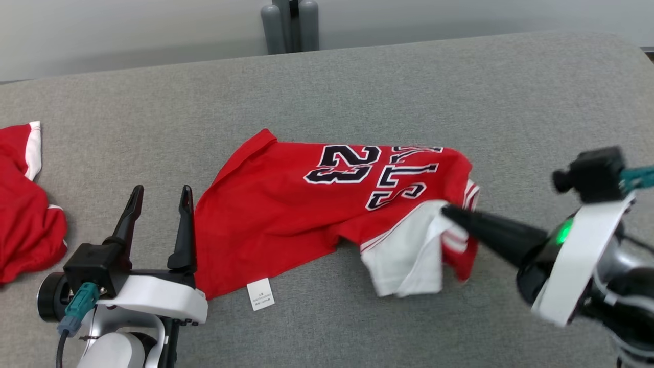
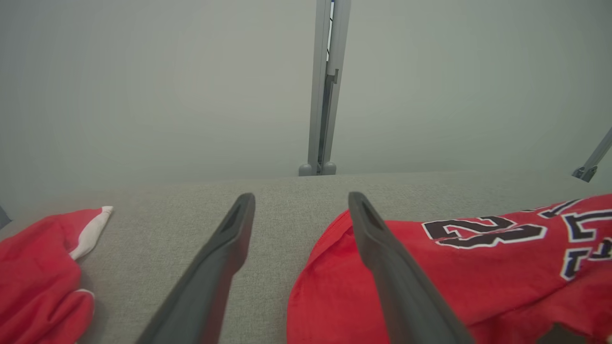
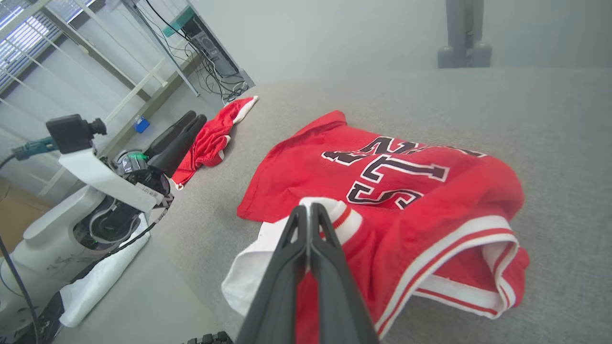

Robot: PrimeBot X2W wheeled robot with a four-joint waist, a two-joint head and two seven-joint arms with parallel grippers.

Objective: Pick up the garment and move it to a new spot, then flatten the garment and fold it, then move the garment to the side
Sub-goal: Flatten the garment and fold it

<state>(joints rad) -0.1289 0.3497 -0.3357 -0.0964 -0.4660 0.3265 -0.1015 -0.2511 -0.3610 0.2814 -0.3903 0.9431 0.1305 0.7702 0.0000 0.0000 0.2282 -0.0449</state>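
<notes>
The garment (image 1: pixel 286 214) is a red jersey with a black and white "23", lying crumpled on the grey padded surface (image 1: pixel 409 92). Its white lining and striped trim are turned up at the right end. My right gripper (image 1: pixel 448 210) comes in from the right, shut on that white and red striped edge (image 3: pixel 334 215), its fingertips (image 3: pixel 310 209) pressed together on the cloth. My left gripper (image 1: pixel 161 190) is open just left of the jersey's left edge, holding nothing. The left wrist view has its right finger (image 2: pixel 382 258) in front of the jersey (image 2: pixel 478 267).
A second red and white cloth (image 1: pixel 25 204) lies bunched at the far left of the surface. A white label (image 1: pixel 260 294) sticks out at the jersey's near edge. A grey post (image 1: pixel 289 25) stands behind the far edge. Bare grey surface lies beyond the jersey.
</notes>
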